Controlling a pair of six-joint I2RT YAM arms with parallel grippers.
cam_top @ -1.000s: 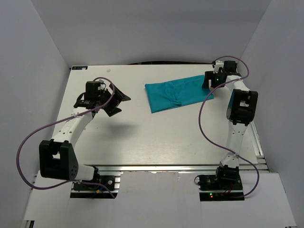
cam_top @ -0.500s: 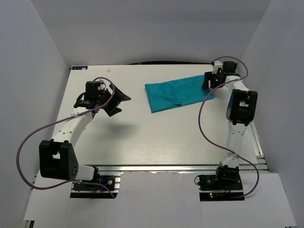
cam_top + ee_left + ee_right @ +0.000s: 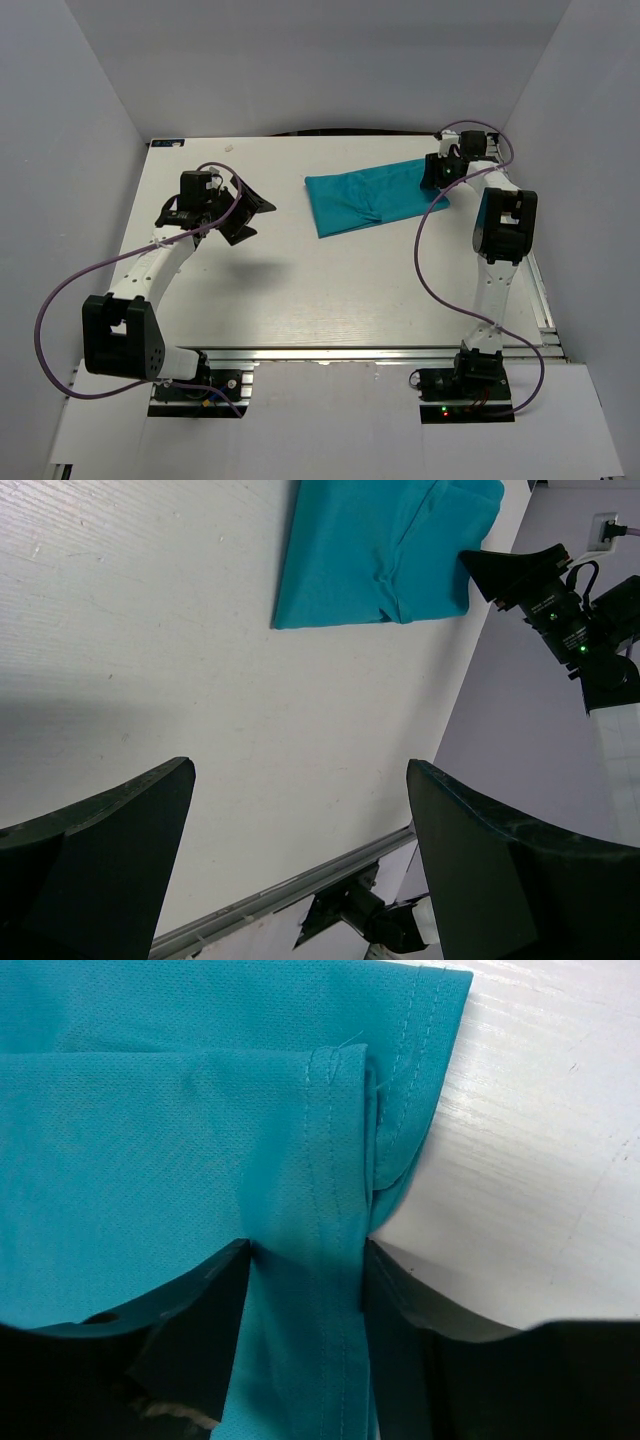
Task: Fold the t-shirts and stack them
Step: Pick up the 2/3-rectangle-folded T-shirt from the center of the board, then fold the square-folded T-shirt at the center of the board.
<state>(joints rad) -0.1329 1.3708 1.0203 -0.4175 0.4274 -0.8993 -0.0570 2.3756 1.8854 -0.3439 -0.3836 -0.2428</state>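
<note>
The shirt [image 3: 375,200], a fine-mesh teal knit folded into a long band, is laid at 1 o'clock on the white grained desk [image 3: 300,290]. Its stitched 3 o'clock end is being closed on by the right tool [image 3: 305,1270]. The left tool [image 3: 250,212] is held spread at 10 o'clock.

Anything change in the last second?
Right hand, closing on the shirt's right end, shifted slightly left, and its arm leaned that way with it. A fresh grasp is underway; no release is visible. The shirt's outline and the open left hand are unchanged.
</note>
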